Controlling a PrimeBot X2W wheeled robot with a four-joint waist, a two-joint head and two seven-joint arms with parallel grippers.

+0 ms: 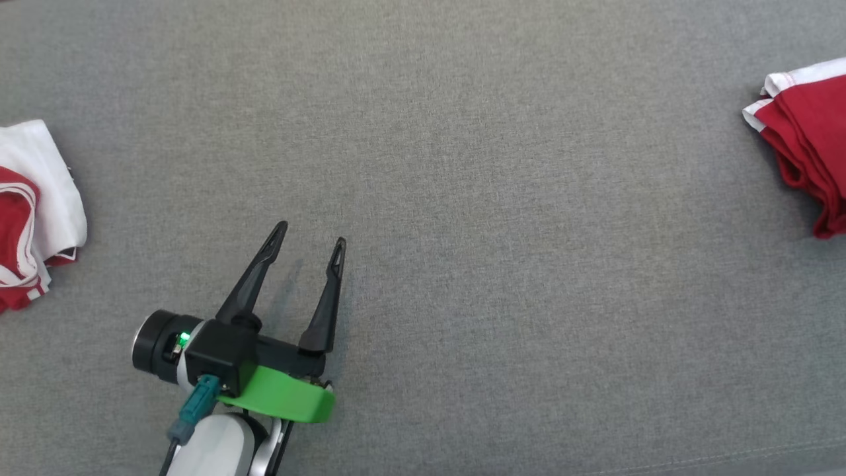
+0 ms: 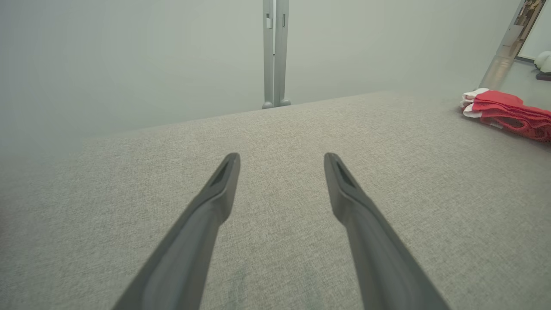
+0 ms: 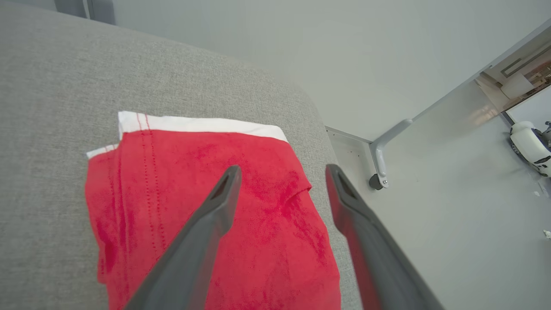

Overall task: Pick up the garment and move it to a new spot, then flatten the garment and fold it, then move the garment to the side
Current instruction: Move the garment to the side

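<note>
Left gripper (image 1: 310,236): two long dark fingers spread wide, nothing between them, poised over bare cloth, well apart from the folded red garment with white trim (image 1: 809,139). Contact with the cloth beneath not discernible.

Right gripper (image 3: 283,168): fingers likewise spread wide, clamped on nothing, hanging directly over the folded red garment (image 3: 137,193). One finger above its middle, the other above its outer edge. Touching or just clear: cannot tell.

Folded red garment: lying flat in a rough rectangle near a rounded corner of the grey woven-fabric surface (image 1: 502,198), white band along its far edge.

Loose bundle of red and white cloth (image 1: 33,211): on the same surface, at the opposite end from the folded red garment, left gripper between the two.

Beyond the surface: pale plain wall and pale smooth floor (image 3: 452,224).

Head view: both cloth items at once, with broad bare grey fabric between.

Left wrist view: left gripper (image 2: 281,157) seen along its fingers, folded red garment (image 2: 503,110) from the side as a low layered stack, upright grey metal post (image 2: 275,51) against the wall, well away from the folded red garment.

Right wrist view: stitching lines on the garment's top layer, grey metal leg with dark castor (image 3: 379,172) on the floor just past the corner nearest the folded red garment.
</note>
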